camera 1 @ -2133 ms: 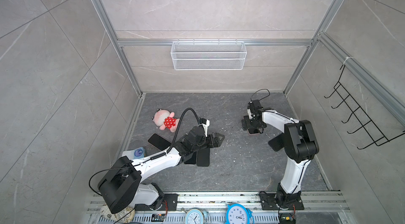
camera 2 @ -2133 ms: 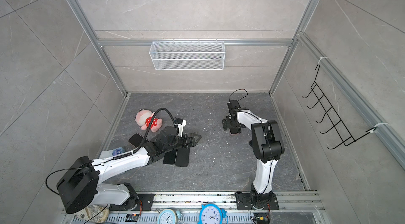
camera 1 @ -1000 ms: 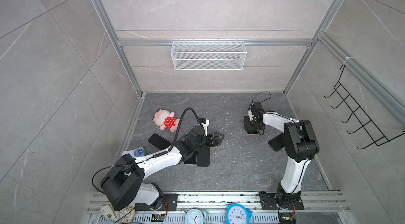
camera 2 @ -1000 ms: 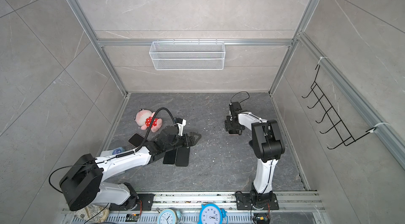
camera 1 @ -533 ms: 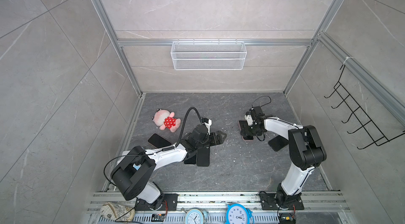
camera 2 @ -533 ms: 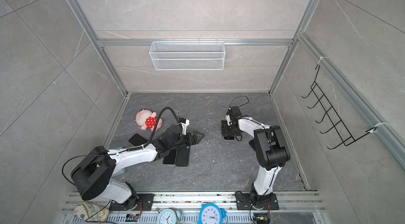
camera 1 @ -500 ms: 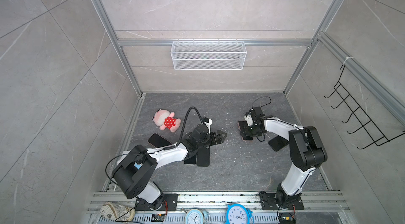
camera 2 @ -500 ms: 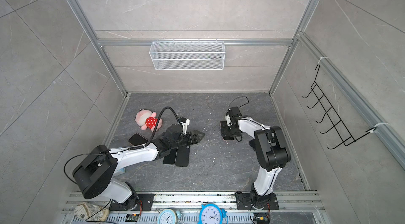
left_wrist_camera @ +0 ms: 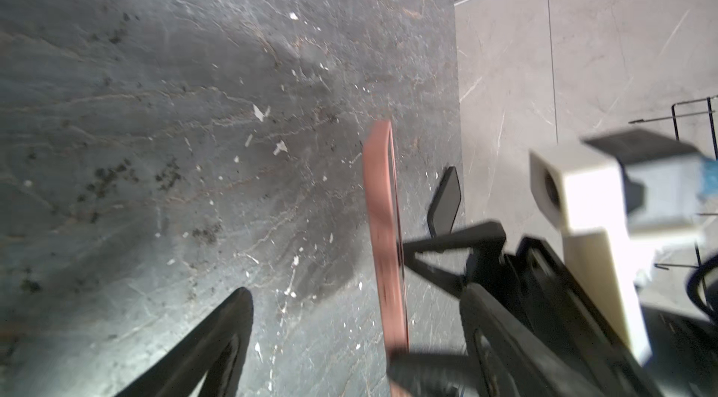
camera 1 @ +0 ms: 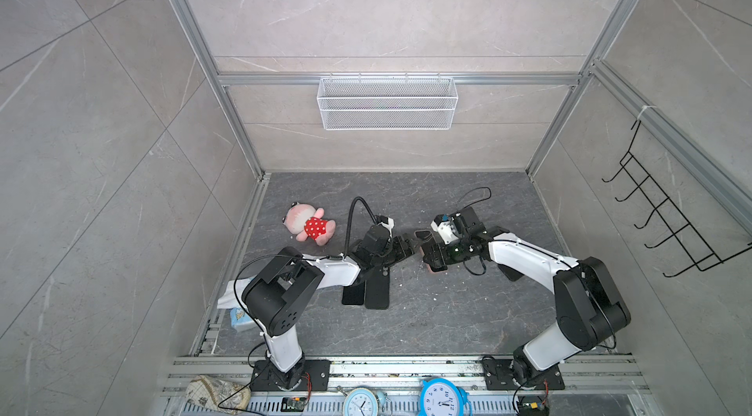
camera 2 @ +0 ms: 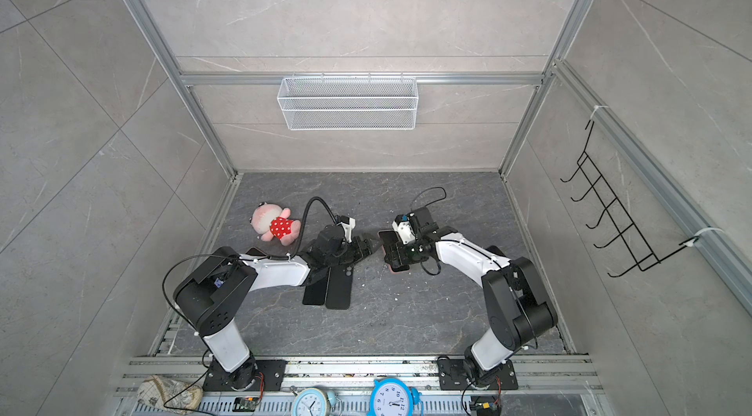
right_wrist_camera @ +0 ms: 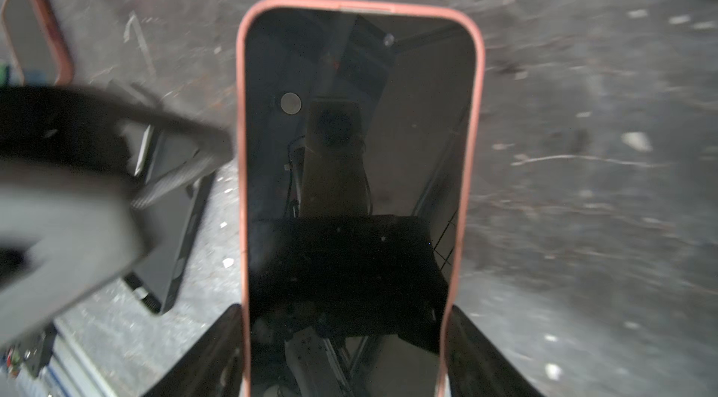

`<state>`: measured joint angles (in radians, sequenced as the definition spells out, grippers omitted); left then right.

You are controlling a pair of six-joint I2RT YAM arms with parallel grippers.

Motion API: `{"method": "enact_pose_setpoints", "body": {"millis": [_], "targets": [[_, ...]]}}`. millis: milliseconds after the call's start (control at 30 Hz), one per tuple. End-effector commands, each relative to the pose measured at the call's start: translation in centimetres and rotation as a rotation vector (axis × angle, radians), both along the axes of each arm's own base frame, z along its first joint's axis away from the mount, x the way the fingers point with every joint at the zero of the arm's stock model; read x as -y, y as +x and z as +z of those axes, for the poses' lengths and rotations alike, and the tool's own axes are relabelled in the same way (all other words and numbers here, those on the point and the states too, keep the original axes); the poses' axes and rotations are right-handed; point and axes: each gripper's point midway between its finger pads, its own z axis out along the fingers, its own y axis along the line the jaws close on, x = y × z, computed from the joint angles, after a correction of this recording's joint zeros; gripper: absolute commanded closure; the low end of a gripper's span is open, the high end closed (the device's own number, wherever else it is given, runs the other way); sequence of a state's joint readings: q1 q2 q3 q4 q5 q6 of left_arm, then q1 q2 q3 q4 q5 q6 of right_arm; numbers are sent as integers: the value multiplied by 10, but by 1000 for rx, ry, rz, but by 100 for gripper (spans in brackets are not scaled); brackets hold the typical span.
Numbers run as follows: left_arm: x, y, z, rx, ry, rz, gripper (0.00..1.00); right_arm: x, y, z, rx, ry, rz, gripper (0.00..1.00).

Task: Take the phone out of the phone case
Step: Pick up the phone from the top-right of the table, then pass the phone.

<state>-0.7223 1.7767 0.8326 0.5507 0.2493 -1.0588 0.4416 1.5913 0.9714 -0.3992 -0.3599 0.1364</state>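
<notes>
The phone [right_wrist_camera: 349, 150], black screen up, sits in a salmon-pink phone case [right_wrist_camera: 476, 111]. My right gripper [right_wrist_camera: 344, 309] is shut on the case, one finger on each long side. In both top views the cased phone hangs just above the floor mid-table, its pink edge [camera 1: 437, 270] [camera 2: 401, 270] showing under the right gripper [camera 1: 433, 259]. My left gripper [camera 1: 409, 245] [camera 2: 366, 249] has come right up to it from the left. In the left wrist view the case [left_wrist_camera: 382, 228] shows edge-on; the left gripper [left_wrist_camera: 316, 329] is open, one finger right at that edge.
Two black phones [camera 1: 376, 290] [camera 1: 352, 294] lie side by side under the left forearm. A plush toy [camera 1: 309, 226] lies at the back left. A black slab [camera 1: 510, 271] lies under the right arm. Another pink-rimmed phone [right_wrist_camera: 37, 37] lies further left.
The right arm has carried the cased phone from the right toward the middle. The left gripper has reached right to meet it, and its jaws have narrowed a little.
</notes>
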Motion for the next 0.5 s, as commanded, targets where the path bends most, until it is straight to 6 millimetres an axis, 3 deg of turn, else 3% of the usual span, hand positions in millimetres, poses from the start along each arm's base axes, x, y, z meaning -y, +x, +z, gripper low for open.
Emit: {"method": "enact_pose_setpoints", "body": {"millis": [0, 100, 167, 267, 400, 467], "targets": [[6, 8, 18, 26, -99, 3, 21, -16, -6, 18, 40, 58, 37, 65], [6, 9, 15, 19, -118, -2, 28, -23, -11, 19, 45, 55, 56, 65], [6, 9, 14, 7, -133, -7, 43, -28, -13, 18, 44, 55, 68, 65], [8, 8, 10, -6, -142, -15, 50, -31, -14, 19, 45, 51, 75, 66], [5, 6, 7, -16, -156, -11, 72, -33, -14, 19, 48, 40, 79, 66], [4, 5, 8, -15, -161, -16, 76, -33, -14, 19, 47, 38, 79, 66]]}}
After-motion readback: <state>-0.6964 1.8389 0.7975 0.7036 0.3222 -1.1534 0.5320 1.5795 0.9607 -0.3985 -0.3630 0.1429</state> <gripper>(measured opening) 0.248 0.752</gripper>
